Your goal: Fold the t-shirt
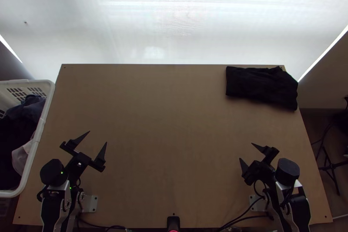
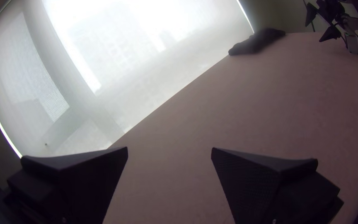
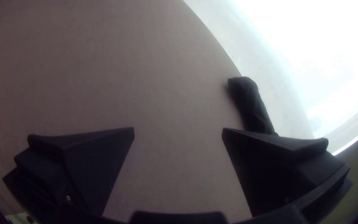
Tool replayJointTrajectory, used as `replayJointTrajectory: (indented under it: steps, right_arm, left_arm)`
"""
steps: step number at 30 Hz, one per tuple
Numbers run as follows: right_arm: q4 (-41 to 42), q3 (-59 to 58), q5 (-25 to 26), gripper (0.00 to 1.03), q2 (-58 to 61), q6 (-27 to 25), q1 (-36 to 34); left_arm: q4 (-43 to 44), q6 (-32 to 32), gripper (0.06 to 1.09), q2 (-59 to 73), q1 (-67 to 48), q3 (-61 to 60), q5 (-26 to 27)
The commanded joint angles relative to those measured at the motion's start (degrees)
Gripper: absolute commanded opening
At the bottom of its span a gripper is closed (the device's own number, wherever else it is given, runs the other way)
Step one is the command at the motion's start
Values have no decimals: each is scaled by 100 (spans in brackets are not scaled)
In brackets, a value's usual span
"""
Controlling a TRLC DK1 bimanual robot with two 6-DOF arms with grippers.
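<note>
The left hand (image 1: 98,137) is in a released state: its two flat black fingers stand wide apart, and between them one sees the surface of the wooden table (image 1: 174,123). In the left wrist view, too, the fingers of this left hand (image 2: 169,147) are well separated. The right hand (image 1: 245,151) is released in the same manner, with a wide gap between its fingers; the right wrist view gives the same state for this right hand (image 3: 178,128).

The t-shirt (image 1: 261,85), which is black, lies well apart from both hands. Seen from the right hand, it is farther up the table and somewhat to the right, in the far right corner. It lies as a compact, rather flat bundle and looks folded, but how many times, I cannot tell. Its right end comes to the side edge of the table, or a little over it.

To the left of the left hand, at the side of the table, is a white basket (image 1: 38,136). Inside it are dark clothes (image 1: 28,110) and a pale cloth (image 1: 21,158). Far beyond both hands, behind the table, hangs a white blind (image 1: 174,18), through which light comes.
</note>
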Motion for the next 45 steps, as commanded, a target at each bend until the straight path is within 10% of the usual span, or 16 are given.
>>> replayJointTrajectory:
  steps: [1, 28, 30, 40, 45]
  right_arm:
    - [3, 0, -2, 99, 1, 4, 3]
    - [-244, 97, 341, 99, 1, 48, 12]
    - [328, -17, 1123, 99, 1, 347, -93]
    - [3175, 660, 1817, 99, 1170, 2087, -1130]
    - [2314, 3648, 2239, 99, 4431, 3757, -1376]
  left_arm:
    - [0, 16, 104, 1, 4, -1, 0]
    - [62, -802, 104, -8, 57, 8, -185]
    - [449, -1109, 104, 1, 74, 78, -572]
    - [783, -2559, 104, 1196, 856, 1309, -1037]
    - [-254, -3781, 104, 3534, 997, 3611, -1494]
